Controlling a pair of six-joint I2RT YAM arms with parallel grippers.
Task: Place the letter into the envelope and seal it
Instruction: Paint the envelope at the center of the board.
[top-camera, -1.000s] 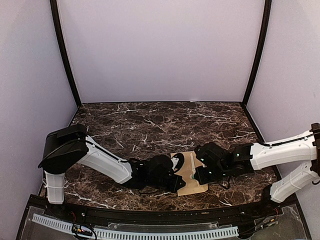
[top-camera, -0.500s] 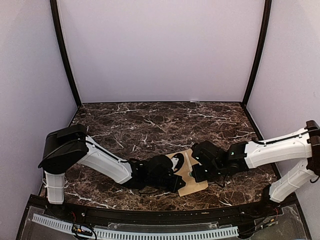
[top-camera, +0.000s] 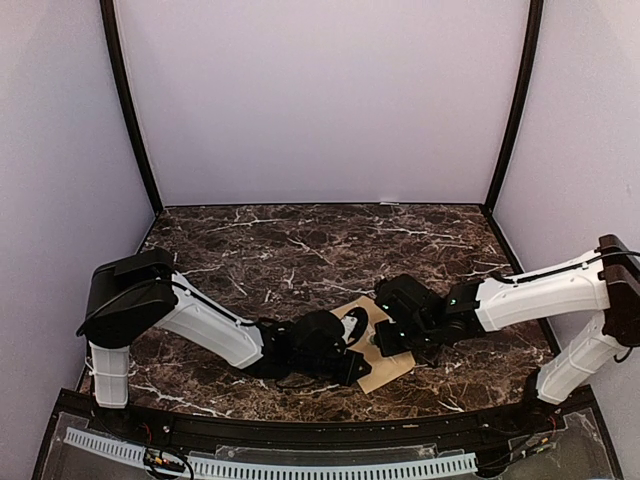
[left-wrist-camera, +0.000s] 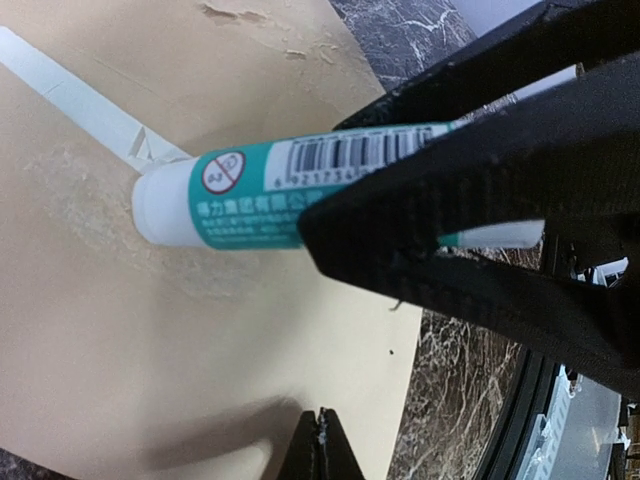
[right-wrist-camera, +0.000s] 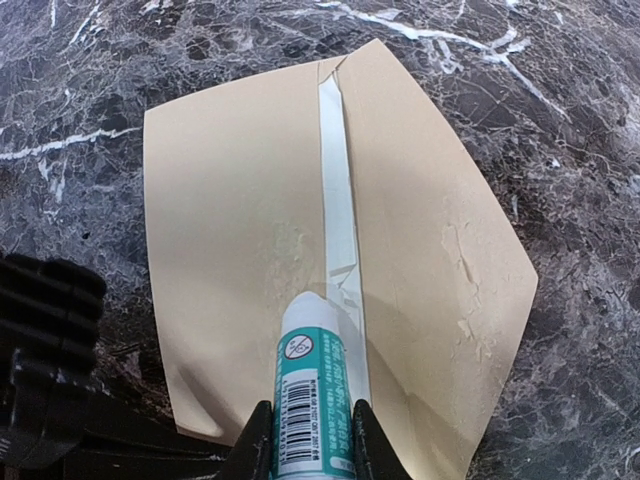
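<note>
So, envelope: flat tan kraft-paper envelope, flap open, lying on the dark marble table.
Letter: thin white paper letter, probably tucked in, only a sliver showing.
Right gripper: clamped on the teal-and-white glue stick.
Left gripper: pinched together over the envelope.
Tip: drag the glue lightly along the flap.

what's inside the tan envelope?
Only a narrow white strip shows at the mouth of the tan kraft-paper envelope, along the flap fold, probably the letter's edge. Tan paper covers the rest; the teal-and-white glue stick in the right gripper hides the strip's near end.

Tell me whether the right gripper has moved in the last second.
Yes. The right gripper, holding the glue stick, has slid left, away from the black corner post.
</note>
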